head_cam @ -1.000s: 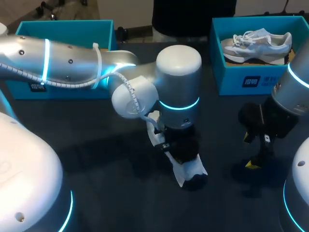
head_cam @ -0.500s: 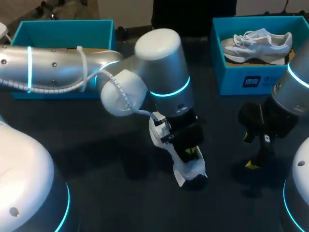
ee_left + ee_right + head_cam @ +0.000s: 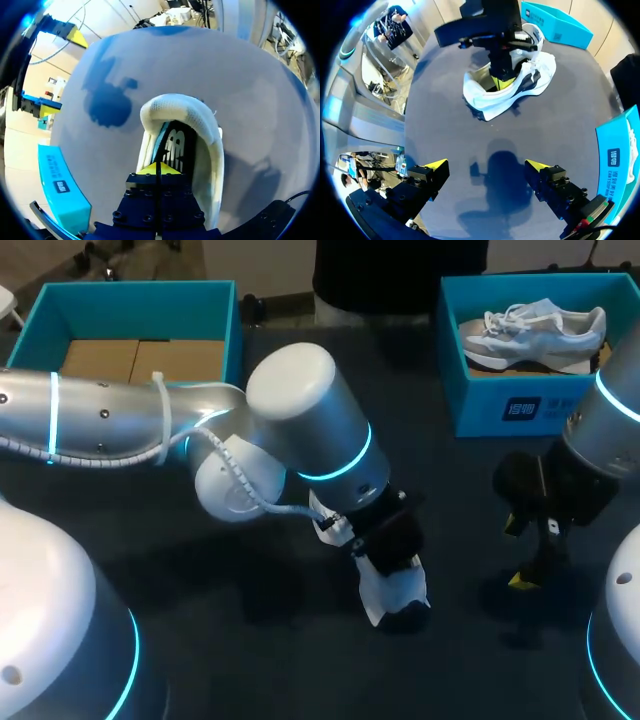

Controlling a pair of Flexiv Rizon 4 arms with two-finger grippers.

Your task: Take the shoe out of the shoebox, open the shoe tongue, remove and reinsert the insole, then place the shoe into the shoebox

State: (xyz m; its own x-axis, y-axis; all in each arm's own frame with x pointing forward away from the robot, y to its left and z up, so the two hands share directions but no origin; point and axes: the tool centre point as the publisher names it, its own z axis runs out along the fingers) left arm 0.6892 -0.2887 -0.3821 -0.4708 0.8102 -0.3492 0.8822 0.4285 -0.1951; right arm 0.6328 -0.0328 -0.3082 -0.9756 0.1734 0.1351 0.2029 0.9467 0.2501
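A white shoe (image 3: 397, 597) stands on the dark table, near the middle. My left gripper (image 3: 392, 550) reaches down into its opening. In the left wrist view the gripper (image 3: 157, 169) is shut, its yellow tips pressed together on the dark insole (image 3: 176, 147) inside the white heel collar (image 3: 175, 107). Whether it pinches the insole I cannot tell. My right gripper (image 3: 487, 167) hangs open and empty above the bare table, to the right of the shoe (image 3: 505, 95). From there my left gripper (image 3: 499, 80) is seen inside the shoe.
A teal shoebox (image 3: 520, 405) at the back right holds a second white shoe (image 3: 535, 325). Another teal box (image 3: 130, 295) at the back left shows only brown cardboard inside. My right gripper (image 3: 530, 555) hovers in front of the right box.
My left arm's wrist has swung left and tilted over, while its gripper stayed in the shoe. The shoe has barely shifted. The right arm has not moved.
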